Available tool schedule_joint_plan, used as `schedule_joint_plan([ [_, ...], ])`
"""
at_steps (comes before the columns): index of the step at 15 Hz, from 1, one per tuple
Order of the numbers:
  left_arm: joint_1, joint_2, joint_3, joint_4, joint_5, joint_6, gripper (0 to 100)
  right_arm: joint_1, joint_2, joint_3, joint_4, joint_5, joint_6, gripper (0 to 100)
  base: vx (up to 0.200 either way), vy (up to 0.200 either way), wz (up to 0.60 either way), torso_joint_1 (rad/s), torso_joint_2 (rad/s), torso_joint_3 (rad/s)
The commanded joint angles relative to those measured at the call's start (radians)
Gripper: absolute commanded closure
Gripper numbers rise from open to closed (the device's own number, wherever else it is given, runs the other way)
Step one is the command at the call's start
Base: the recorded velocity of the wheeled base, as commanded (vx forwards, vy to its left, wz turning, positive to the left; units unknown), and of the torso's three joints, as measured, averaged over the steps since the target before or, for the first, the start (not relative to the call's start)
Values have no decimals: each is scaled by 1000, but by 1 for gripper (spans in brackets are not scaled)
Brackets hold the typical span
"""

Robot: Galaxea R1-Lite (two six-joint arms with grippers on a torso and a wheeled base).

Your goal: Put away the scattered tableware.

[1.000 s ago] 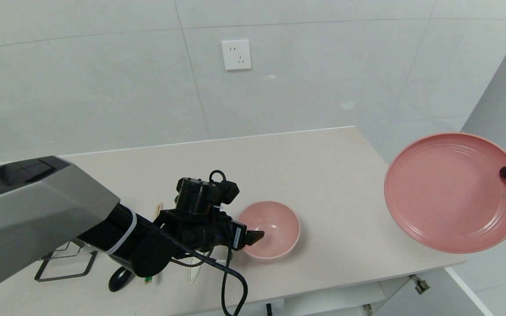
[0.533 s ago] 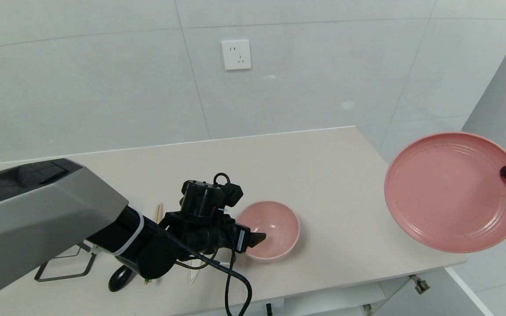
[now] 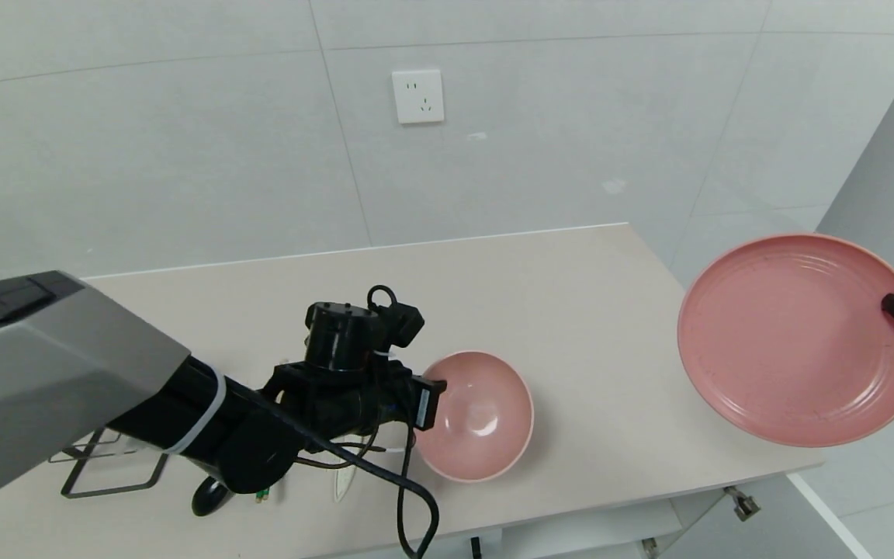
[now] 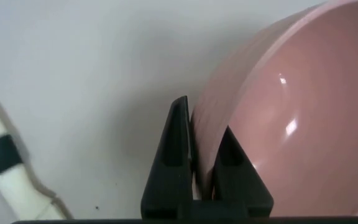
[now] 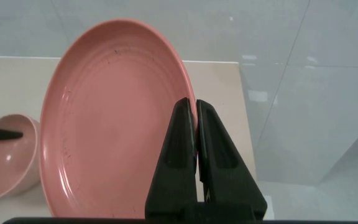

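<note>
Bowl now tilted above table, left gripper jaws clamped on rim. Right gripper jaws clamped on plate rim, beyond table edge.

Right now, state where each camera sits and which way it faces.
Head view: on the head, facing forward and down at the table; shows the left arm, left pincer on the pink bowl, right pincer on the pink plate.
Left wrist view: on that wrist, looking along its pincer at the bowl's rim.
Right wrist view: on that wrist, looking along its pincer at the plate.
Shared: all three show the bowl; head and right wrist show the plate.
</note>
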Motion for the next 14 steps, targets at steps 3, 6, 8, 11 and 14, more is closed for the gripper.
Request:
schedule_joint_plan([
  [3,0,-172,36,-19,-5,5,100,-1,-4,0,0,0,0,100,0,0,0,0,0,0],
  [6,0,-276,117,-30,-30,5,100,-1,-7,-3,0,0,0,100,0,0,0,0,0,0],
  [8,0,-342,196,-82,-36,8,100,-1,-10,-18,0,0,8,100,0,0,0,0,0,0],
  [11,0,-413,280,-168,-44,-1,100,0,-19,-40,-28,0,3,100,0,0,0,0,0,0],
  [14,7,-450,337,-375,-136,-46,100,34,-12,-32,-45,5,-3,100,0,0,0,0,0,0],
])
